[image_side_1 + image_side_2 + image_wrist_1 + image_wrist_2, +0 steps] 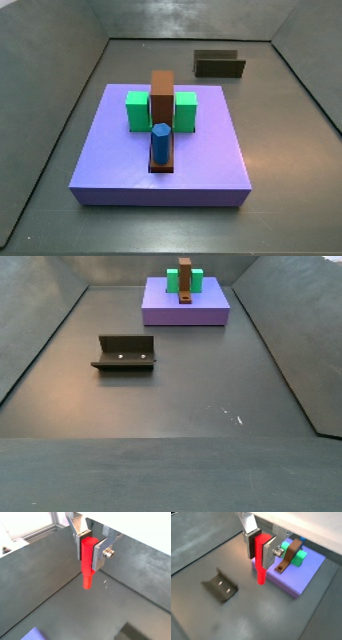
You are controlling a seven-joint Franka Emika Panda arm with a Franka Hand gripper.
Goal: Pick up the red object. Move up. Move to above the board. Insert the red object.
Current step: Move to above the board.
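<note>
My gripper [89, 554] is shut on the red object [88, 564], a thin bright red peg that hangs upright between the silver fingers above the dark floor. Both wrist views show this grip, with the gripper [261, 550] and the red object [260, 568]. The peg's lower end juts out below the pads. The board [302, 583] is a lavender slab well below the peg and off to one side, and the peg hangs out past its edge over the floor. The board also shows in both side views [201, 160] [203, 313]. The gripper and the peg are out of both side views.
On the board stand green blocks [138, 110], a tall brown block [162, 92] on a brown strip, and a blue cylinder [160, 145]. The fixture [221, 586] stands on the floor away from the board and shows in both side views [123, 353] [219, 65]. Grey walls enclose the floor.
</note>
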